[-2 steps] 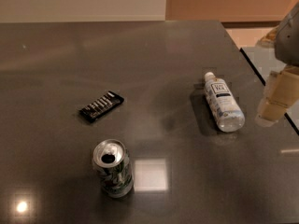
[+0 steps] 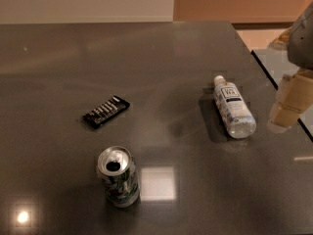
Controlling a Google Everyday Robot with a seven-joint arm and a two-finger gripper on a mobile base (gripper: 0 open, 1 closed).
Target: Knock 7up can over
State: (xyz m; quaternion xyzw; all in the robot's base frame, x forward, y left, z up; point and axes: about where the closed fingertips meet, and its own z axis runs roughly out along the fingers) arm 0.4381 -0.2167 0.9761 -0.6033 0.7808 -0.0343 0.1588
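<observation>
The 7up can [image 2: 118, 177] stands upright near the front of the dark grey table [image 2: 156, 67], left of centre. It has green-and-white sides and a silver top with an open tab hole. My gripper [image 2: 288, 106] is at the right edge of the view, over the table's right side, right of the water bottle. It is far from the can, well to its right. Only pale, cream-coloured finger parts show.
A clear plastic water bottle [image 2: 233, 106] with a white cap lies on its side at the right. A flat black packet [image 2: 106, 111] with white stripes lies left of centre, behind the can. The table's right edge [image 2: 274, 82] runs close to the gripper.
</observation>
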